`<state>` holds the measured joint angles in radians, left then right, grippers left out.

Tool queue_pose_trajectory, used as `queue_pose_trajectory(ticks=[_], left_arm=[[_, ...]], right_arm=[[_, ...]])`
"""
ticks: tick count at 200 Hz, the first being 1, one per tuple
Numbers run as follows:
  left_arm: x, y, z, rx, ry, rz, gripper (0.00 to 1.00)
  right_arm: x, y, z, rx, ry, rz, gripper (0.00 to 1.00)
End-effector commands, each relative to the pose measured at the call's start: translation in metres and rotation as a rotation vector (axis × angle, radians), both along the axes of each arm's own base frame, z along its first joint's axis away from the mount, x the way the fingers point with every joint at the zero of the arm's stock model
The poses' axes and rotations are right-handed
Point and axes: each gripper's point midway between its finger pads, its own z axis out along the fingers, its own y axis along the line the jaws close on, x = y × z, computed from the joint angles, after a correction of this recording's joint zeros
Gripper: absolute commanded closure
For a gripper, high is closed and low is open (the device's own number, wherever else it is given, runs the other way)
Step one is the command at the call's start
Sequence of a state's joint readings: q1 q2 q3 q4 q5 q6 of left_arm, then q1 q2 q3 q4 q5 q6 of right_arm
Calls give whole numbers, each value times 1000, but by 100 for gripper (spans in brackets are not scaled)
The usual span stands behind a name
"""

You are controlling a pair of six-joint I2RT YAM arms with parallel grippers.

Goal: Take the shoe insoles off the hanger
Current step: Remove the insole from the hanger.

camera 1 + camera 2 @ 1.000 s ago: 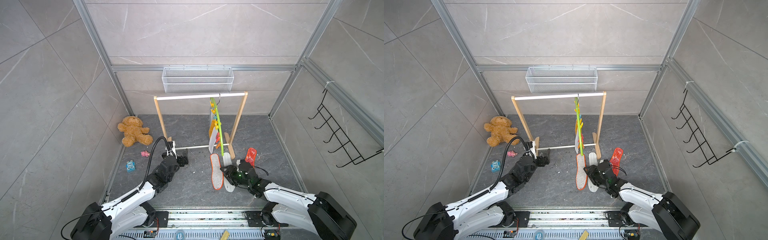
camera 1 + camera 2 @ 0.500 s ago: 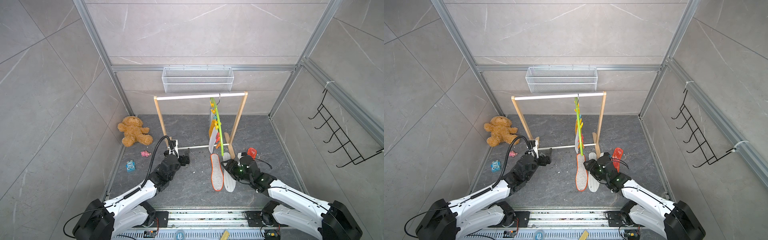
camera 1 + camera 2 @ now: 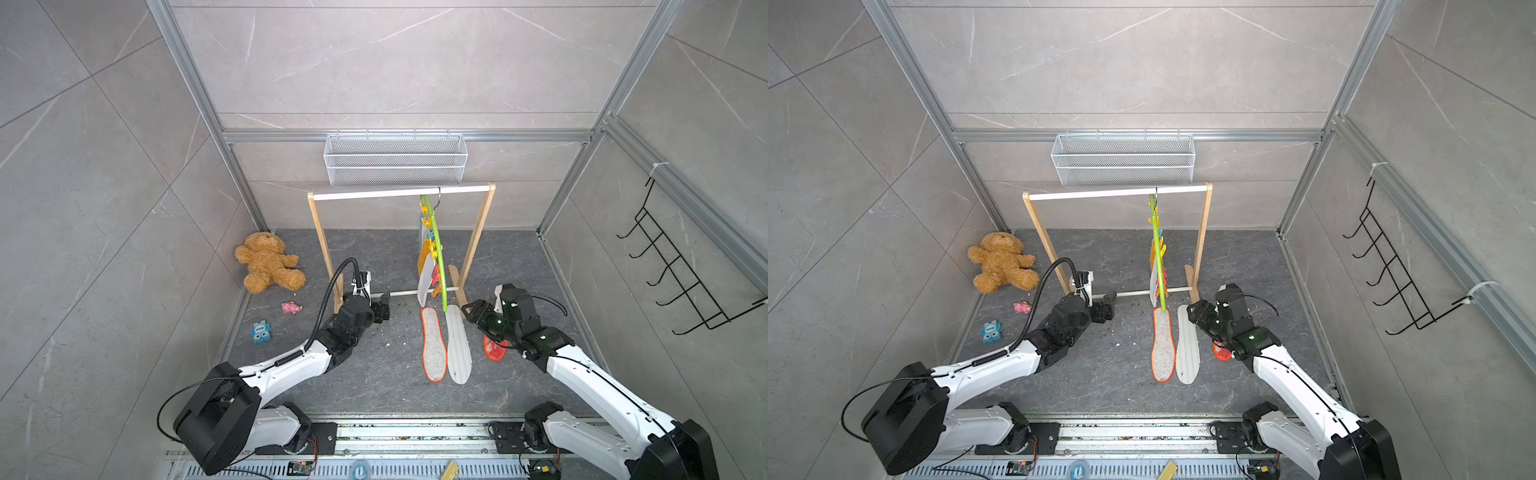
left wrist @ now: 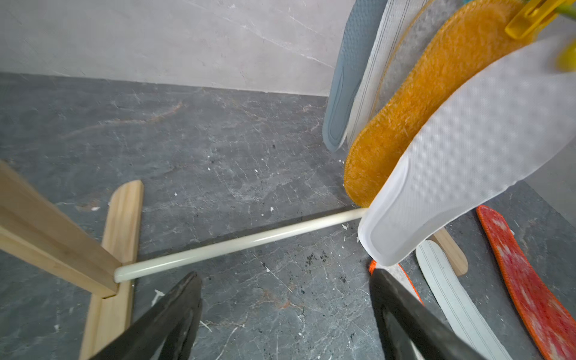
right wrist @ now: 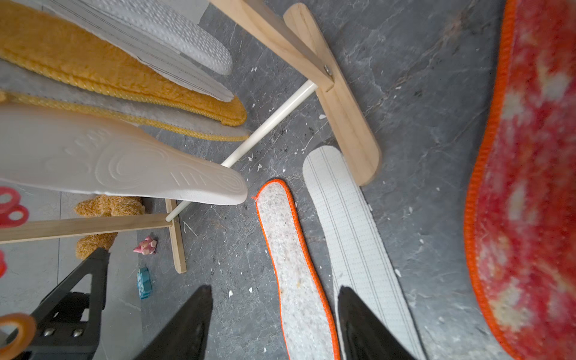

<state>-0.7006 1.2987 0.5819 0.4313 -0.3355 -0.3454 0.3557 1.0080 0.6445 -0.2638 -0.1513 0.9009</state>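
Dark grey marbled floor [image 3: 374, 257], grey tiled walls all around. Long curved lime-green plastic hanger [image 3: 440, 257] is hanging by its dark hook from the white rail of a wooden rack [image 3: 374, 194], with the bar sloping down toward the robot.

Five insoles are hanging from its clips:
- fuzzy orange-yellow insole [image 4: 436, 103]
- white textured insole [image 4: 467, 156]
- blue-grey insole [image 4: 346, 78]
- pale striped insole [image 4: 380, 62]
- grey felt insole [image 4: 405, 53]

Three are lying flat on the floor below the hanger's low end. The grey insole with orange rim [image 3: 433, 345] and a second pale striped insole [image 3: 457, 349] are lying just beside each other. The red mesh insole [image 3: 494, 349] is lying to their right, partly hidden under the right arm in both top views.

Right gripper [image 5: 273, 288] is hovering above the two side-by-side floor insoles, jaws spread, nothing between them. Left gripper [image 4: 283, 274] is sitting low by the rack's left foot and bottom rod, facing the white textured insole. Its jaws are spread wide and empty, touching nothing.

Further out:
- brown teddy bear [image 3: 268, 268] in the left corner
- small pink toy [image 3: 291, 307]
- small blue toy [image 3: 261, 331]
- white wire basket [image 3: 395, 160] on the back wall
- black wire hooks [image 3: 681, 282] on the right wall
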Motion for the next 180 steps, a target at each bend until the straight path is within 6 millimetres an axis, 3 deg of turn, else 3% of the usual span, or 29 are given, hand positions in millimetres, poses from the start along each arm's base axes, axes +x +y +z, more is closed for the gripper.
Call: queue_pose_trajectory(ticks=[1, 89, 180], left_arm=[[2, -15, -1, -82, -33, -33, 17], [-10, -96, -44, -33, -115, -171, 17], [10, -132, -60, -39, -99, -178, 17]], right_arm=[[-7, 0, 14, -25, -35, 84, 30], [-5, -12, 28, -62, -79, 86, 23], [-9, -19, 27, -48, -77, 68, 20]])
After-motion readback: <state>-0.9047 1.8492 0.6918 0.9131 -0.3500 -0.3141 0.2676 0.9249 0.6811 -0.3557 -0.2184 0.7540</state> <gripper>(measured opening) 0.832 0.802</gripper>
